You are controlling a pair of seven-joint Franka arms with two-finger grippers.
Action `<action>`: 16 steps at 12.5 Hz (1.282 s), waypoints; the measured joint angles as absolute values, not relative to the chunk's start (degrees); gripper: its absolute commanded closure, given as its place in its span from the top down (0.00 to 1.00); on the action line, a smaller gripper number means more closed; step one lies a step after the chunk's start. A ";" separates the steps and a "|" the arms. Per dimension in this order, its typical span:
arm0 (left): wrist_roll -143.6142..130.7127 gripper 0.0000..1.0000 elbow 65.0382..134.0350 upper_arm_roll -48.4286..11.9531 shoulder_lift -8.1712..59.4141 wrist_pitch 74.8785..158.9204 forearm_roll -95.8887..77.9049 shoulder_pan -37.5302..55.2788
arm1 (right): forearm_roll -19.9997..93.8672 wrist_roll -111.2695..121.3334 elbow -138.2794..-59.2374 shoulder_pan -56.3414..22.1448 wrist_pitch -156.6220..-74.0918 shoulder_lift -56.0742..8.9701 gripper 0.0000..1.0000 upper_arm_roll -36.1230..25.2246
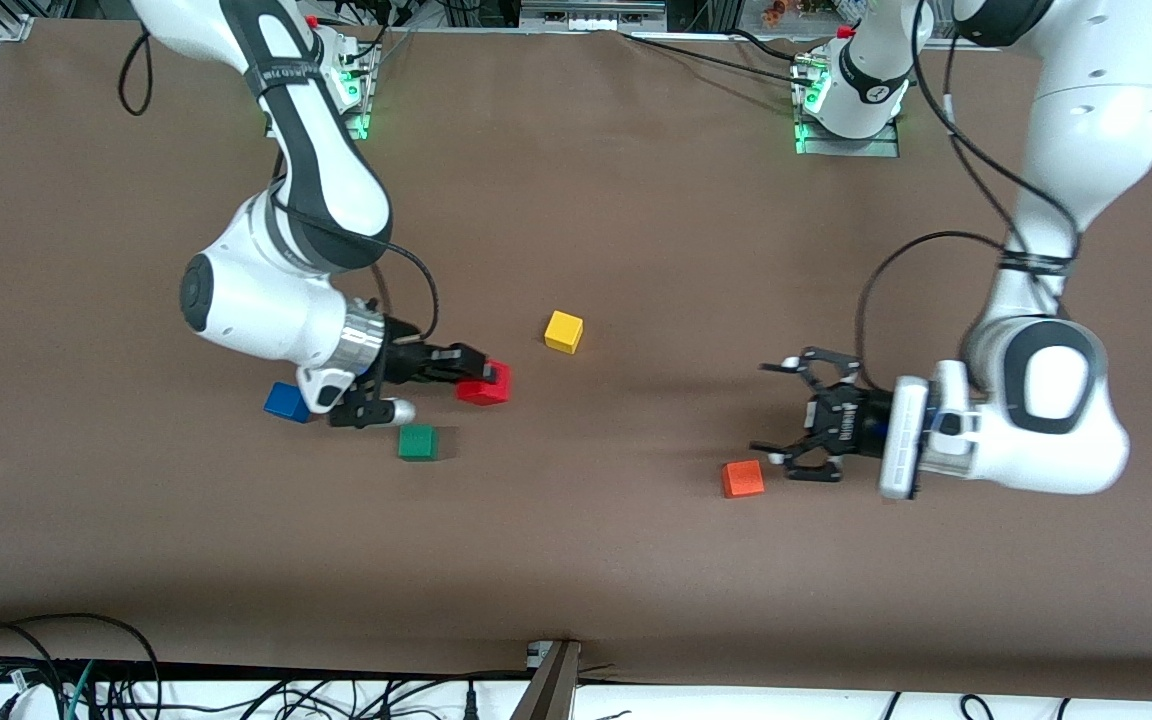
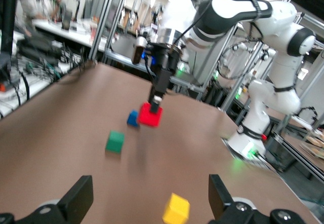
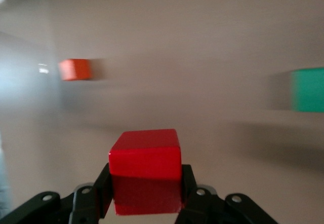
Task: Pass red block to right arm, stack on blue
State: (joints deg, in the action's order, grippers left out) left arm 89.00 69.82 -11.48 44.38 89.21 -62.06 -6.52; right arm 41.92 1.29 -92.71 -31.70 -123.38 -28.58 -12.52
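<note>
My right gripper [image 1: 481,376] is shut on the red block [image 1: 487,384] and holds it high over the table, between the yellow and green cubes. In the right wrist view the block [image 3: 146,171] sits between the black fingers [image 3: 101,188]. It also shows in the left wrist view [image 2: 150,115]. The blue cube [image 1: 287,401] lies on the table under the right wrist, toward the right arm's end; it also shows in the left wrist view [image 2: 132,118]. My left gripper [image 1: 766,408] is open and empty, high over the table beside the orange cube; its fingers [image 2: 76,198] stand wide apart.
A green cube [image 1: 417,442] lies nearer to the front camera than the red block. A yellow cube [image 1: 563,331] lies mid-table. An orange cube [image 1: 742,478] lies by the left gripper. Cables run along the table's front edge.
</note>
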 measured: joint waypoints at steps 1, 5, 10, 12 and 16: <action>85.67 1.00 68.09 -11.39 43.95 86.67 -55.54 -8.45 | 34.27 1.60 -93.05 -29.91 -122.24 -28.86 0.00 -12.96; 75.63 1.00 62.72 -11.25 39.99 81.65 -31.47 -15.81 | 17.63 3.76 -96.46 -25.39 -120.65 -29.34 0.00 -17.47; 65.30 1.00 62.37 -11.32 29.21 80.50 -7.91 -15.39 | 13.92 3.75 -100.44 -25.58 -121.73 -28.49 0.00 -22.29; 58.42 1.00 62.44 -11.39 26.45 77.66 -2.42 -15.10 | 13.91 3.75 -102.24 -25.59 -124.43 -28.27 0.00 -22.99; 44.90 1.00 62.50 -12.18 20.93 71.15 4.25 -10.58 | 13.91 2.82 -106.63 -25.87 -129.16 -28.14 0.00 -23.00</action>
State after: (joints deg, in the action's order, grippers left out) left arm 44.90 62.50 -12.18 20.93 71.15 4.25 -10.58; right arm 13.91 2.82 -106.63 -25.87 -129.16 -28.14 -23.00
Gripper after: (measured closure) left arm 0.000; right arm 0.436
